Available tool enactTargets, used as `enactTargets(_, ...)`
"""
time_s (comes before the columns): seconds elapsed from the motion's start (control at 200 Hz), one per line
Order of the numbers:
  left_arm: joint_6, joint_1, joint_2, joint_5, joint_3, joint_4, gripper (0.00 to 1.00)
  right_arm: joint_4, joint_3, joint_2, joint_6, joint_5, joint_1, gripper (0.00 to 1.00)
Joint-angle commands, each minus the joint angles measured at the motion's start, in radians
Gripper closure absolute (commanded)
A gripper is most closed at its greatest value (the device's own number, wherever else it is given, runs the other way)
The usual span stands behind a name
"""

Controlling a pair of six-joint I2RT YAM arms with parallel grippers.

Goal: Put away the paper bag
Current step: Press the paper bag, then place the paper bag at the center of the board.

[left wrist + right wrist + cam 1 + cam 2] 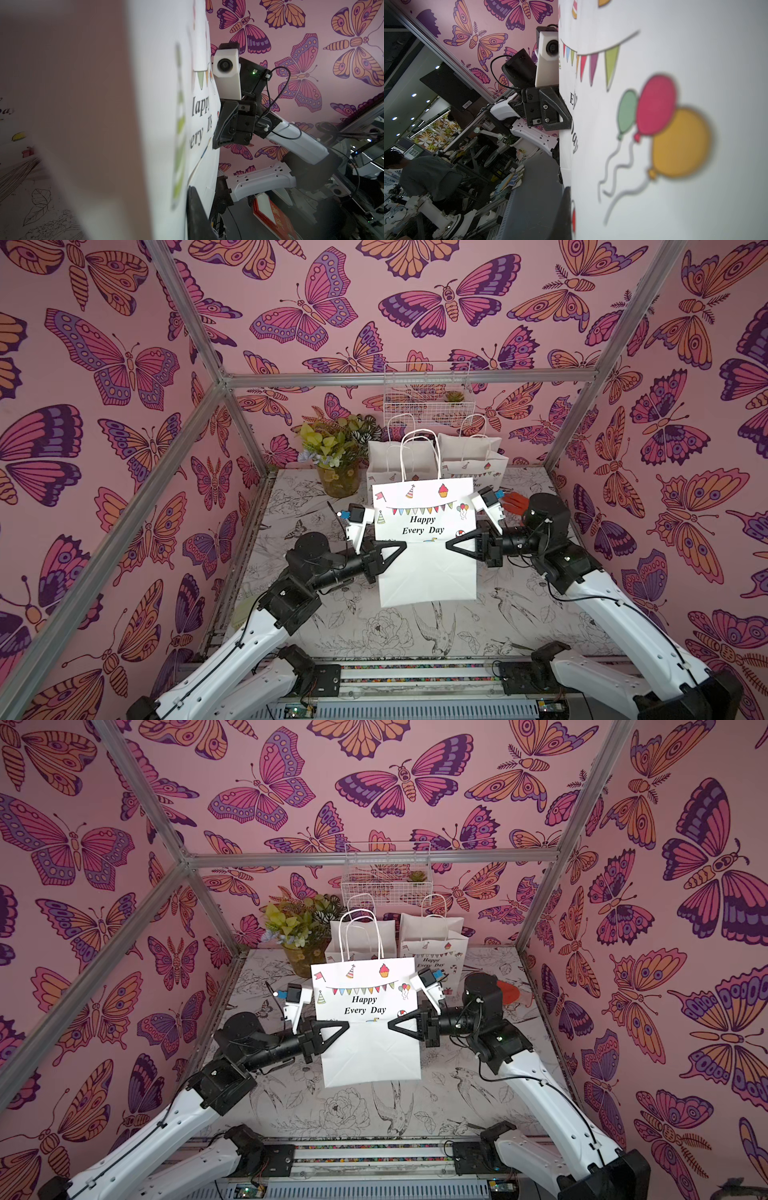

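Paper bag (424, 531) is held up in the air over the middle of the table (415, 635), flat and upright, with its printed "Happy Every Day" side facing you in both top views (365, 1019). Your left gripper (402, 547) is clamped on the bag's left edge, about halfway up. Your right gripper (449, 546) is pinched on the opposite edge at the same height. Both sets of jaws are closed tight on the paper, with the bag stretched between them. The right wrist view shows the left gripper (568, 124) biting the far edge. The left wrist view shows the right gripper (216, 143) doing the same. The bag's bottom edge is clear of the table. Its two rope handles (419, 452) stand up. Behind them, two more bags (388, 458) (473, 456) stand against the back wall, under a wire basket (428, 406). A flower pot (337, 481) is just left of them.
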Motion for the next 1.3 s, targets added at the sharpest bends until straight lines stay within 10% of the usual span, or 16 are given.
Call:
enactTargets(0.0, 0.004, 0.001, 0.007, -0.010, 0.009, 0.002, 0.99, -0.016, 0.006, -0.008, -0.026, 0.004, -0.005, 0.81)
enactTargets(0.11, 0.022, 0.002, 0.010, -0.040, 0.042, -0.148, 1.00, -0.199, 0.079, -0.006, -0.129, 0.100, -0.005, 0.32)
enactTargets(0.23, 0.006, 0.001, -0.003, -0.072, 0.050, -0.255, 1.00, -0.366, 0.173, 0.002, -0.193, 0.262, -0.004, 0.00)
enactTargets(0.571, -0.111, -0.022, 0.075, -0.082, 0.109, -0.301, 1.00, -0.649, 0.297, -0.163, -0.159, 0.560, -0.005, 0.01)
enactTargets(0.971, -0.211, -0.313, 0.303, -0.304, 0.118, -0.121, 1.00, -0.938, 0.501, -0.286, -0.160, 0.864, -0.004, 0.01)
enactTargets(1.297, -0.342, -0.364, 0.547, -0.395, 0.080, 0.157, 1.00, -0.955, 0.605, -0.251, -0.147, 0.918, -0.004, 0.01)
